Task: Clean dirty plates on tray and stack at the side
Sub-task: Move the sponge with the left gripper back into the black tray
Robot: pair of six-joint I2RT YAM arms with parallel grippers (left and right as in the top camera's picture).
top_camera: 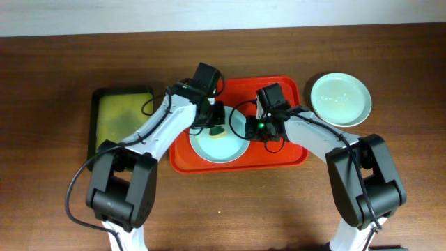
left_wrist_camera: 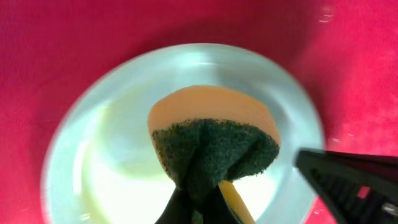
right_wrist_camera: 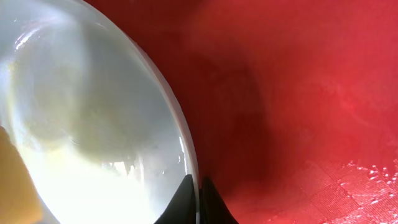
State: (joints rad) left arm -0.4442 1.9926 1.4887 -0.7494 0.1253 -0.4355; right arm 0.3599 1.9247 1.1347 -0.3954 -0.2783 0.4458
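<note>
A pale plate (top_camera: pixel 217 145) with a yellowish smear lies on the red tray (top_camera: pixel 293 155). My left gripper (top_camera: pixel 216 120) is shut on a sponge (left_wrist_camera: pixel 211 140), orange with a dark green scrub face, held above the plate (left_wrist_camera: pixel 112 174). My right gripper (top_camera: pixel 255 128) is shut on the plate's right rim (right_wrist_camera: pixel 186 155), one finger inside and one outside, over the tray (right_wrist_camera: pixel 298 93). A second mint plate (top_camera: pixel 340 99) sits on the table right of the tray. A third plate is not visible.
A black-rimmed yellow-green tray (top_camera: pixel 120 115) lies on the wooden table left of the red tray. My right gripper's dark finger (left_wrist_camera: pixel 354 177) shows at the lower right of the left wrist view.
</note>
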